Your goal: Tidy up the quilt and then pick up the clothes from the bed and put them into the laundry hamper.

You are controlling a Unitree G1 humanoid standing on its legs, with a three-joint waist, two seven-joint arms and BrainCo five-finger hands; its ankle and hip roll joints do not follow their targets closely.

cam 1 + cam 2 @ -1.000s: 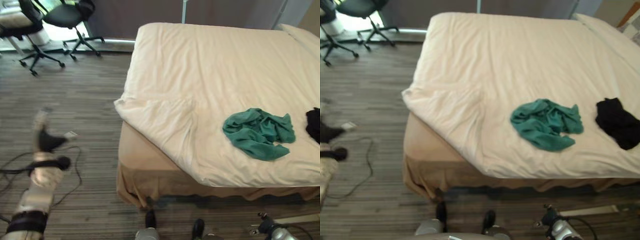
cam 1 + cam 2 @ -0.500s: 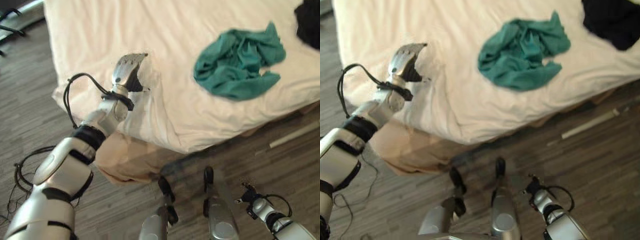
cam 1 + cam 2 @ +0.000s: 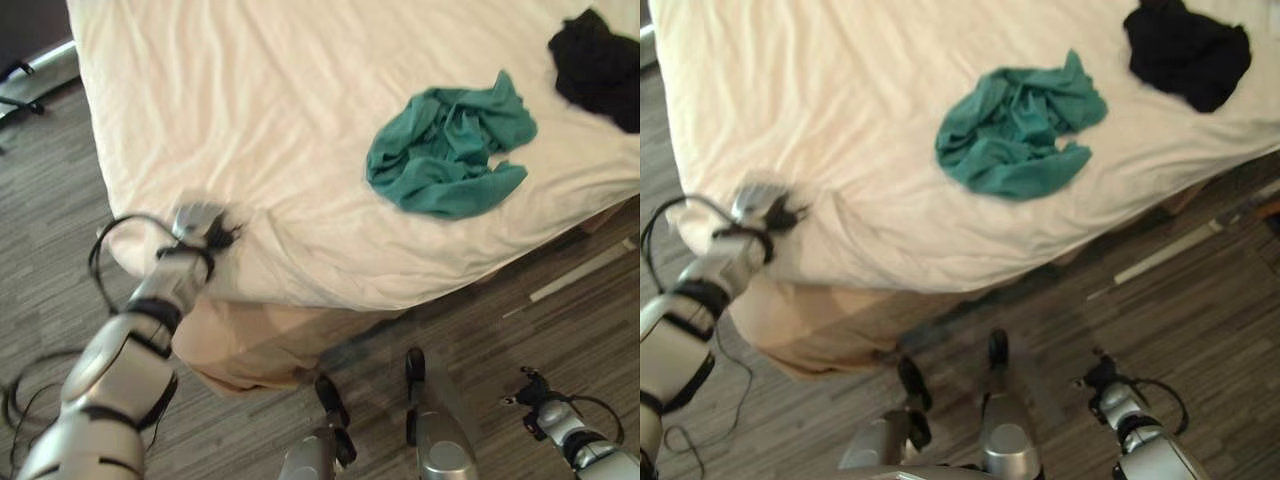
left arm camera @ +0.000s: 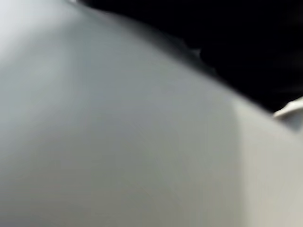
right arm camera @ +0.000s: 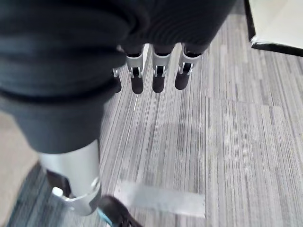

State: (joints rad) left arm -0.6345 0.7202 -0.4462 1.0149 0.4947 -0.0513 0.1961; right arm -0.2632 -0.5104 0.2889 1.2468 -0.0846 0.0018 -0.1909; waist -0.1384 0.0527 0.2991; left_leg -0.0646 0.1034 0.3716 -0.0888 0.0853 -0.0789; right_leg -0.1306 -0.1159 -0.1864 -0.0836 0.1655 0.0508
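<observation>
1. Progress: early. The quilt (image 3: 300, 130) is unsmoothed, rumpled at the bed's near corner; both garments remain on it.
2. Left hand (image 3: 200, 222): on that corner; finger state cannot be told.
3. Right hand (image 5: 156, 75): over the floor (image 5: 236, 142), fingers straight, empty.
4. Green garment (image 3: 445, 150): crumpled mid-quilt.
5. Black garment (image 3: 600, 65): bunched just beyond.
</observation>
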